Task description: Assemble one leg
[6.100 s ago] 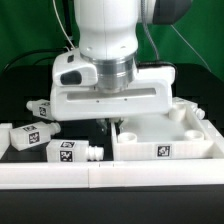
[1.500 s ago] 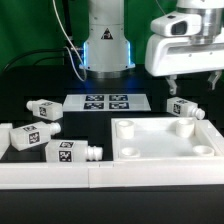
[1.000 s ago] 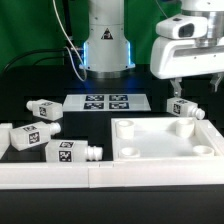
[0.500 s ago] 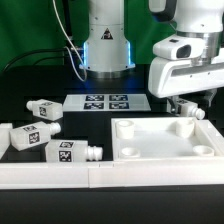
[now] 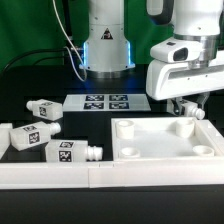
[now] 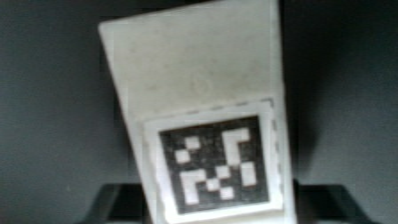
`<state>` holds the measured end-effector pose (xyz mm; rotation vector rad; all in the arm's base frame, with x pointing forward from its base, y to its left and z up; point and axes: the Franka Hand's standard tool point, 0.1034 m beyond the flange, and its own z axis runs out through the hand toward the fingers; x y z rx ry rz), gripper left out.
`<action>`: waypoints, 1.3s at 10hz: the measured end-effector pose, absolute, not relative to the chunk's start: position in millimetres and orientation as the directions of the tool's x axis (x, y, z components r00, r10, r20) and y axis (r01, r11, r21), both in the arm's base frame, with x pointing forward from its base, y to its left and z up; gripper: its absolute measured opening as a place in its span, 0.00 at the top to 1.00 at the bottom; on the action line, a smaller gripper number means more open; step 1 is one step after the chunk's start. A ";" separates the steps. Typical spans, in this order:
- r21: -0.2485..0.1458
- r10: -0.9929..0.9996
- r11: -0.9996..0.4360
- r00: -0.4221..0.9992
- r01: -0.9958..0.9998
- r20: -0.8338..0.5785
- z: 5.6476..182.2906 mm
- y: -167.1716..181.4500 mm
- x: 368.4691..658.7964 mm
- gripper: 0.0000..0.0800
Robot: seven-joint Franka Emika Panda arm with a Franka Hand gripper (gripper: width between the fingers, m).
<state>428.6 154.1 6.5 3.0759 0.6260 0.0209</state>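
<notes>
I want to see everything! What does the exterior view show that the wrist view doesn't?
Only the exterior view shows three more legs on its left, the marker board, the top and the arm's base. Only the wrist view shows the tag on the fourth leg up close, with its pattern clear. Both show that leg with the tool down around it. I cannot tell whether the tool is shut on it.
</notes>
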 end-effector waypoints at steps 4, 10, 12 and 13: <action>0.007 0.410 -0.912 0.912 0.410 0.012 6.7 153.8 428.4 0.64; 0.017 0.899 -0.437 0.437 0.900 -0.024 9.5 108.2 439.7 0.64; 0.015 0.937 -0.348 0.348 0.937 -0.028 9.1 107.6 439.4 0.64; 0.013 0.970 -0.240 0.240 0.971 -0.035 9.9 108.0 438.6 0.64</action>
